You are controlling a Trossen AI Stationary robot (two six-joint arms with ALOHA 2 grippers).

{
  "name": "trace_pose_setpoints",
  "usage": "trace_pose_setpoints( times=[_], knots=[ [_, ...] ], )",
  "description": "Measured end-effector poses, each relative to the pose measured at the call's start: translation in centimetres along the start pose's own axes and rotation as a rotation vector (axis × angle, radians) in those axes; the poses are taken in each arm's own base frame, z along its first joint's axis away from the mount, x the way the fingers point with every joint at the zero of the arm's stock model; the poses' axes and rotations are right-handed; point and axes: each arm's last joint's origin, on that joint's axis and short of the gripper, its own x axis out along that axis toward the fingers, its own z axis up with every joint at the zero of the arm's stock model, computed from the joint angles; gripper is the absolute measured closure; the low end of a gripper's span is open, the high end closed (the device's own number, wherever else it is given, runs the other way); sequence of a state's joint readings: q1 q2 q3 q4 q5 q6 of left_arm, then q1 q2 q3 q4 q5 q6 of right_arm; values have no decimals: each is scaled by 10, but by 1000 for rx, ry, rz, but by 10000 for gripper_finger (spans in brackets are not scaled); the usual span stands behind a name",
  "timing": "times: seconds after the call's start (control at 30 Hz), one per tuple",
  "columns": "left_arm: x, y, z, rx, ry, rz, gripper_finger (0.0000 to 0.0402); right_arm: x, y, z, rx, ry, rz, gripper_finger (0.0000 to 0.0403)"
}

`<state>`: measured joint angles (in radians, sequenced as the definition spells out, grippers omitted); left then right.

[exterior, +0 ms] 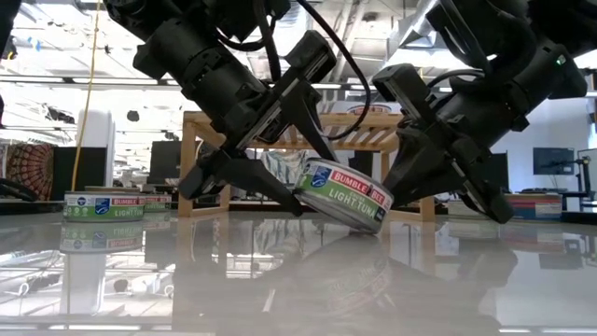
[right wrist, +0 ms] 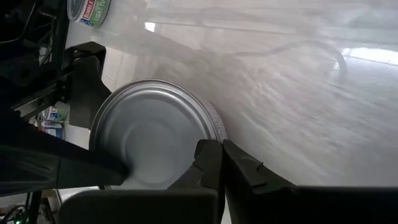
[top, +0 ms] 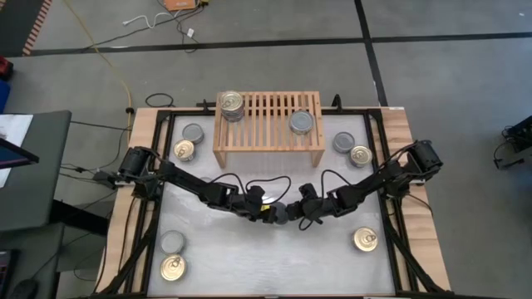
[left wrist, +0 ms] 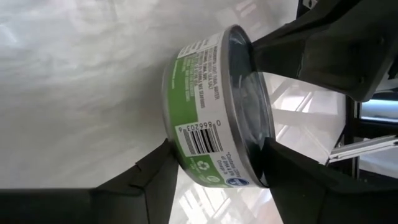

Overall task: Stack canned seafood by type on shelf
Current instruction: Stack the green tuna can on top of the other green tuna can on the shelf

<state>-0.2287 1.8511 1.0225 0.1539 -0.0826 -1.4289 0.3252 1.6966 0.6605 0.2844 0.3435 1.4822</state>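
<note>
Tilting on its rim at the table's middle, a green-labelled can (exterior: 346, 194) is bracketed by the left gripper (exterior: 250, 183), whose fingers (left wrist: 155, 180) sit on either side of it, spread around its side wall and grey base; whether they are pressing it yet cannot be told. The right gripper (exterior: 438, 177), fingers clenched together, is set against the can's opposite face, its tips (right wrist: 214, 163) touching the silver end.

The shelf (top: 268, 124) stands behind both arms at the far edge of the table (top: 266, 257). A stack of gold-topped cans (top: 231, 105) is carried on its left end and a grey-topped can (top: 301, 122) on its right part.

Loose cans are scattered around:
- a grey one (top: 193, 132) and a gold one (top: 184, 150) left of the shelf
- a grey one (top: 343, 141) and a gold one (top: 360, 155) right of it
- a grey one (top: 172, 242) and a gold one (top: 172, 267) at the near left corner
- a gold one (top: 365, 240) near right

Cables are looped over the table between the arms and the shelf.
</note>
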Motion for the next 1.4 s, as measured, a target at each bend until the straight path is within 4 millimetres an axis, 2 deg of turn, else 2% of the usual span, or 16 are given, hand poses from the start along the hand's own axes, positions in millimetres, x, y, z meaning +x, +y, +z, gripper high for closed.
trace_pose_setpoints(
  times=[0.57, 1.2, 1.4],
  knots=[
    [0, -1, 3, -66, 3, -21, 227, 0, 1, 0, -12, -1, 7, 367],
    [0, -1, 5, -59, 16, -23, 229, 0, 1, 0, -14, 5, 10, 366],
    [0, -1, 5, -59, 15, -23, 229, 0, 1, 0, -18, 8, 10, 349]
  ],
)
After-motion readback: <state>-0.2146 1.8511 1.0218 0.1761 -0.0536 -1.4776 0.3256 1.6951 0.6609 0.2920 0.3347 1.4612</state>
